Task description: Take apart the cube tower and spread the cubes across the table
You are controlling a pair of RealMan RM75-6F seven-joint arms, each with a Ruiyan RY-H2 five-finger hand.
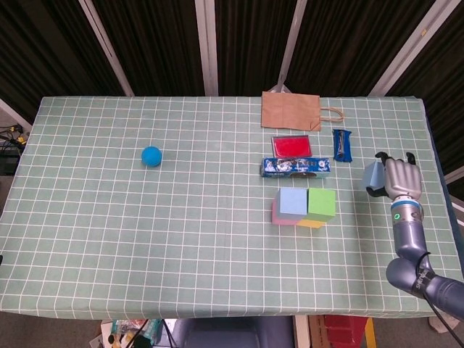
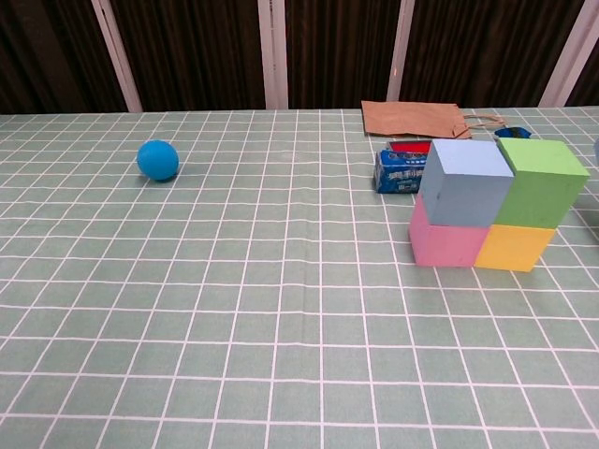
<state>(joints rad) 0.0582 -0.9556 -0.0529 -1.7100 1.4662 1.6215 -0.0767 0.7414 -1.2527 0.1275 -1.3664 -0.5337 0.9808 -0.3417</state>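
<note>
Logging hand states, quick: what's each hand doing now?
Left hand: not in view.
Right hand: holding a light blue cube.

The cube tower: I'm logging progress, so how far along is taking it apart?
One cube looks already off: the right hand holds a light blue cube over the table's right side, not yet set down. Left: four cubes in the block, the blue cube on the pink cube and the green cube on the yellow cube. The left hand is not in view.
</note>
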